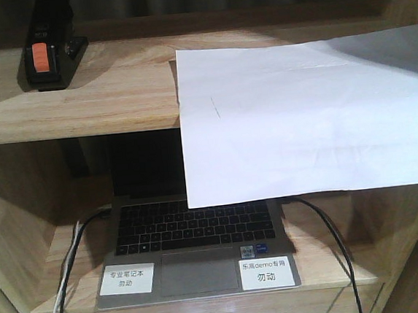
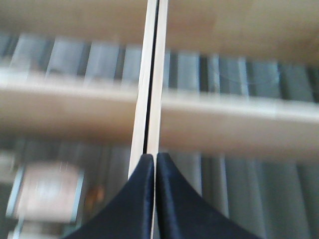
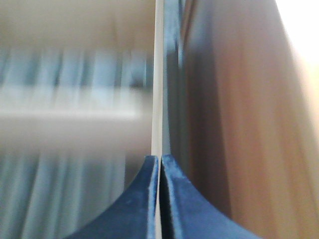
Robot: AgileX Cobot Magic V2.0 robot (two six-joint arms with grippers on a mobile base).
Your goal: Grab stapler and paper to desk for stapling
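The black stapler (image 1: pixel 48 57) with an orange end patch stands at the far left of the upper shelf. The white paper (image 1: pixel 301 119) lies on that shelf's right part and hangs over its front edge, covering part of a laptop's screen below. No gripper shows in the front view. In the left wrist view my left gripper (image 2: pixel 154 155) has its dark fingers pressed together, with nothing held. In the right wrist view my right gripper (image 3: pixel 160 157) is shut the same way. Both wrist views are blurred. The desk is out of view.
The light wood shelving unit (image 1: pixel 80 109) fills the front view. An open laptop (image 1: pixel 193 224) with two white printed labels (image 1: pixel 127 279) sits on the lower shelf. A black cable (image 1: pixel 333 233) and a white cable (image 1: pixel 63 286) run beside it. Upright shelf panels (image 2: pixel 149 74) and grey curtains show behind the fingers.
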